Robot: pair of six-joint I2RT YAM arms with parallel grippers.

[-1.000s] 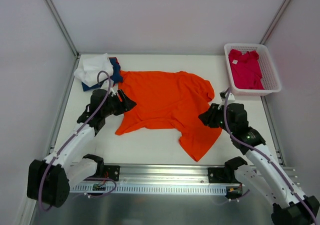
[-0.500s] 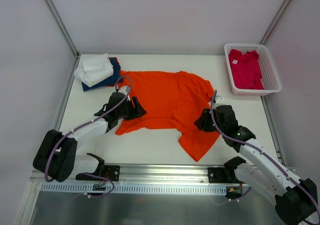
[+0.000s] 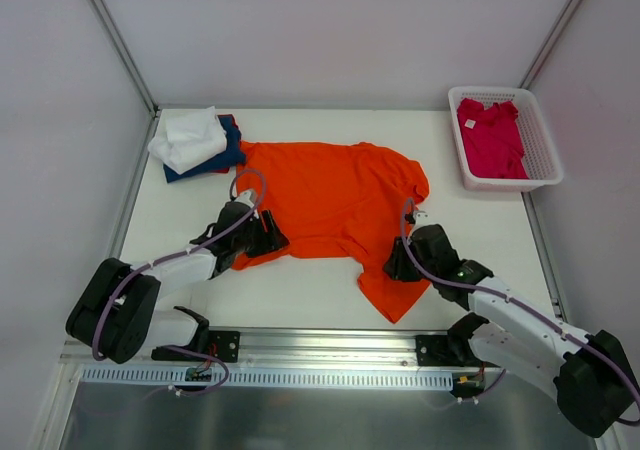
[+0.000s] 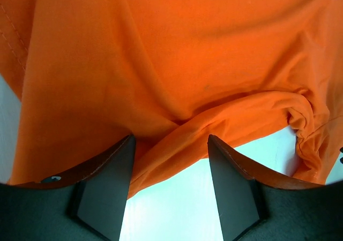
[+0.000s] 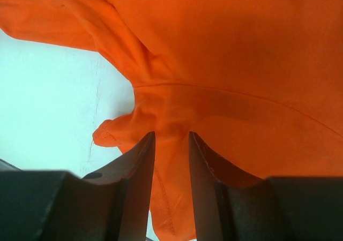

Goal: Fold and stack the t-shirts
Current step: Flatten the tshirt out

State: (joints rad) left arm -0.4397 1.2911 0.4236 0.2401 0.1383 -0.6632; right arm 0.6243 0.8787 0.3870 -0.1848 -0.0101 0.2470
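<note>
While the left tool (image 4: 170, 171) has its jaws apart around the near edge of the orange shirt (image 3: 335, 205), the right tool (image 5: 171, 168) is part open just above it. The shirt lies flat on the desk (image 3: 300, 292), stretching away from both.

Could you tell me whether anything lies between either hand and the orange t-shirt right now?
Nothing visible does. The left hand is at the hem of the orange t-shirt with its fingers apart over the cloth edge, and the right hand has orange cloth directly beneath its parted fingers. Orange cloth and bare table surround them.
</note>
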